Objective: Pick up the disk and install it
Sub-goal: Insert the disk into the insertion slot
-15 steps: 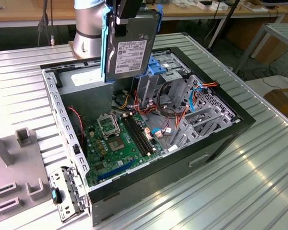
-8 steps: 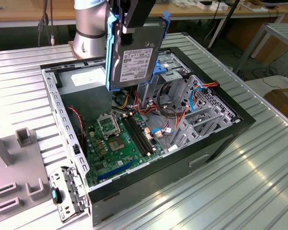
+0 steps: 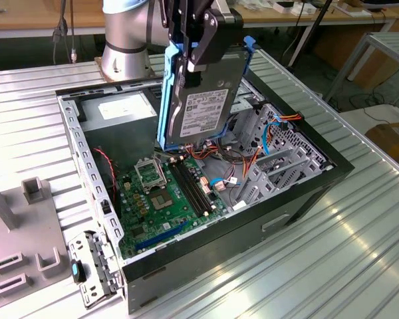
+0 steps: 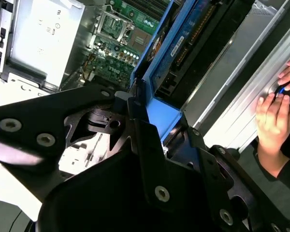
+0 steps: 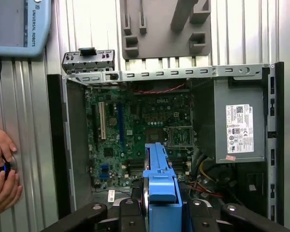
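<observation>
Aloft, tool [image 3: 194,66] clamped on disk [image 3: 203,106], above open computer case [image 3: 206,249] holding motherboard [image 3: 166,199], power supply [image 3: 116,109]

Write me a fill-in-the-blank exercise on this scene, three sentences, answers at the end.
1. The end effector grips the disk, whose side rails are ____.
2. The motherboard in the open computer case is ____.
3. The sticker on the grey power supply is ____.
Missing words: blue; green; white.
</observation>
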